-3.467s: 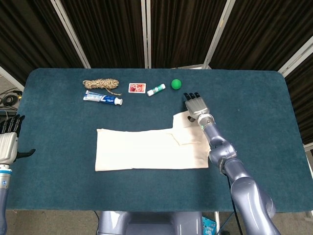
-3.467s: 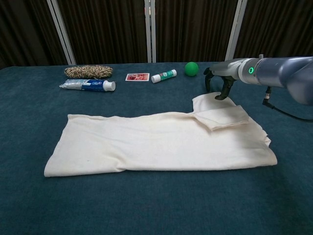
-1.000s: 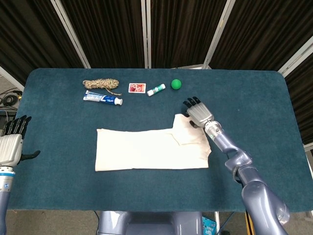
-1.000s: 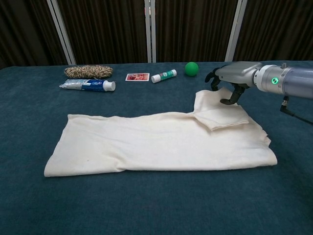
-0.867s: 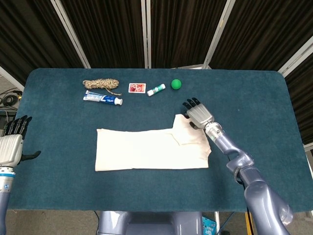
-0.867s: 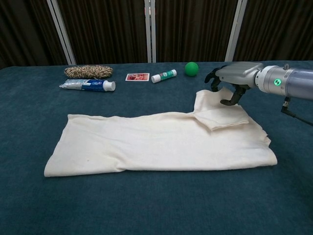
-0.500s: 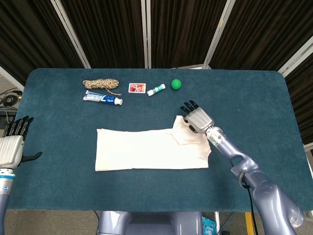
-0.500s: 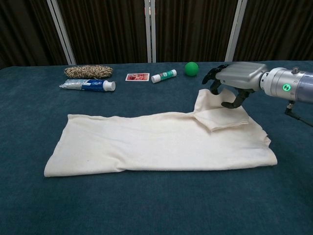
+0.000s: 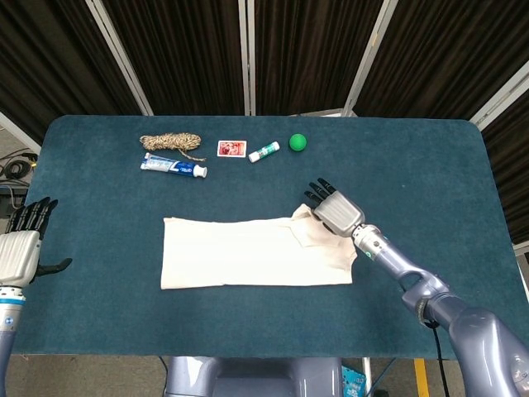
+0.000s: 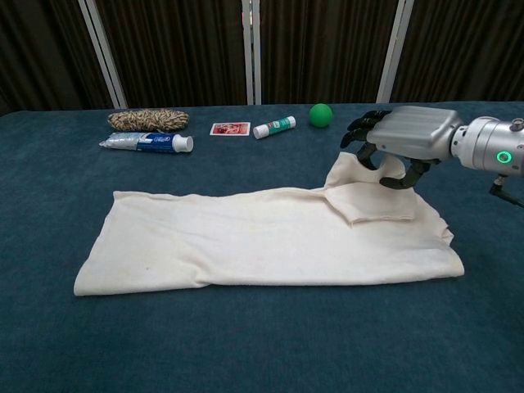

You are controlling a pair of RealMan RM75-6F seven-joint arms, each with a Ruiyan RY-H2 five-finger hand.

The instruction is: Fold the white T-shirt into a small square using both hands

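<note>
The white T-shirt [image 9: 240,252] lies as a long folded band across the middle of the blue table [image 9: 430,165], with a folded sleeve at its right end. My right hand [image 9: 335,211] is over that sleeve and pinches its far edge between thumb and fingers. In the chest view the right hand [image 10: 405,135] holds the cloth lifted a little above the T-shirt [image 10: 246,237]. My left hand [image 9: 18,248] hovers with fingers spread at the table's left edge, far from the shirt and holding nothing.
Along the far side lie a coil of rope [image 9: 169,142], a toothpaste tube [image 9: 173,166], a small card [image 9: 231,149], a white and green stick [image 9: 264,151] and a green ball [image 9: 297,141]. The ball is the closest of these to my right hand.
My right hand has closed on the sleeve's far edge, raised it off the table and drawn it slightly toward me. The left hand has barely moved.
</note>
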